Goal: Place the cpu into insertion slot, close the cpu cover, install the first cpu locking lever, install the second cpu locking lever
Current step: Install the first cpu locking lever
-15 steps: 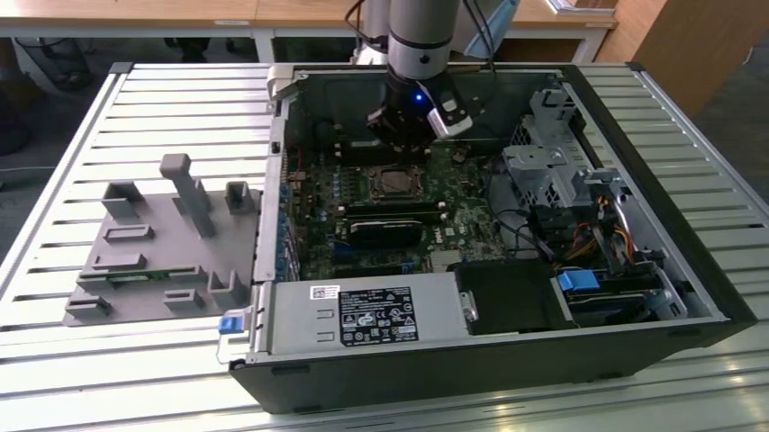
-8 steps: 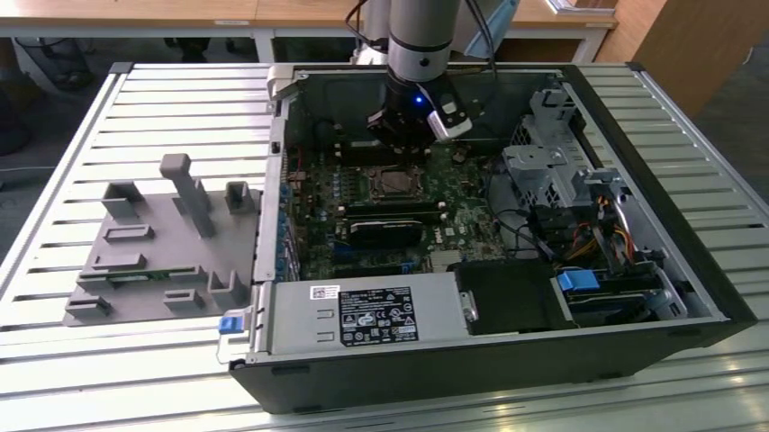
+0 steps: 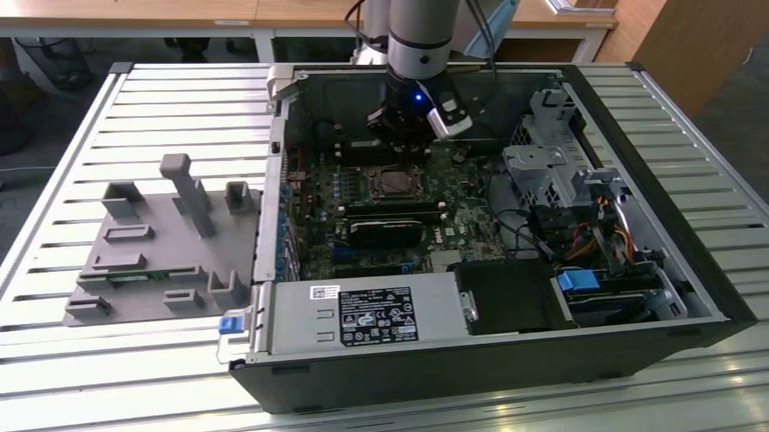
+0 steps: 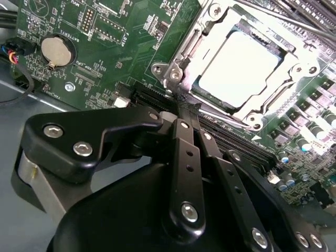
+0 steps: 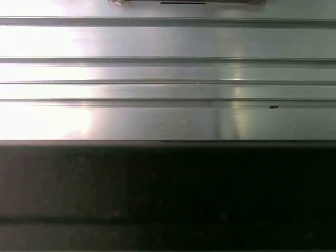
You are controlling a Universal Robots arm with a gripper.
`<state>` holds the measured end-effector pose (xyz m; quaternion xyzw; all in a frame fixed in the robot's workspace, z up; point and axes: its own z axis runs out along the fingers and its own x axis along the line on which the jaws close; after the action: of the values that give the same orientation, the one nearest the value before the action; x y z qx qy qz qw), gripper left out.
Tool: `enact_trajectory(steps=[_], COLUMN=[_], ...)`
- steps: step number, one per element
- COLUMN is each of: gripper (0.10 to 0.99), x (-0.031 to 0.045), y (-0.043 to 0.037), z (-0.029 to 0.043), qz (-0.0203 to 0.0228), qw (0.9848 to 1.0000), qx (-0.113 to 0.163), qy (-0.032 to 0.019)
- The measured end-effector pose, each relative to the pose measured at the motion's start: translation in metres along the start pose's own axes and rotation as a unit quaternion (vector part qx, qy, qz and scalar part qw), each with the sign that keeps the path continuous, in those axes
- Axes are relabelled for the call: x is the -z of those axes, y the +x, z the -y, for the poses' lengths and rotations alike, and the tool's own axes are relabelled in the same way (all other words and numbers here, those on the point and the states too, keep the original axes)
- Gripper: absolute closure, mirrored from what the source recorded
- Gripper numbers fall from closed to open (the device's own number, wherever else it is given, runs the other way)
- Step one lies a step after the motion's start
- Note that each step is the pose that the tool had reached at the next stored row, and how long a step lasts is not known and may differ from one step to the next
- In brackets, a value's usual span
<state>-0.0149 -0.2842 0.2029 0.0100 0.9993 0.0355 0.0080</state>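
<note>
Here the arm (image 3: 420,40) comes down almost upright from the far edge of the open computer case (image 3: 673,270), and its gripper (image 3: 401,137) hangs low over the green circuit board (image 3: 481,225), just beside the insertion slot (image 3: 392,183). In the second wrist view the two black fingers (image 4: 185,157) lie pressed together, side by side, and their tips reach the corner of the slot; between them I see nothing held. The cpu (image 4: 239,71) sits inside the slot, its pale silvery face showing through the window of the cpu cover (image 4: 210,31), which lies flat around it. A round coin battery (image 4: 55,50) stands on the board well apart from the slot. White letters are printed on the board, but I cannot read them with certainty. On the exterior view's left, a grey fixture (image 3: 157,243) rests on the slatted metal table (image 3: 72,360).
</note>
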Motion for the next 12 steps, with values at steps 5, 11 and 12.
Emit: enact_trajectory(steps=[5,11,12], gripper=[0.98,0.98,0.98], x=[-0.0013,-0.0031,-0.0034], y=[0.0011,0.0013,0.0013], z=[0.0001,0.0002,0.0003], qz=[0.0007,0.0009,0.0009], qw=[1.0,1.0,1.0], qx=[0.0,0.0,0.0], qy=[0.0004,0.0031,0.004])
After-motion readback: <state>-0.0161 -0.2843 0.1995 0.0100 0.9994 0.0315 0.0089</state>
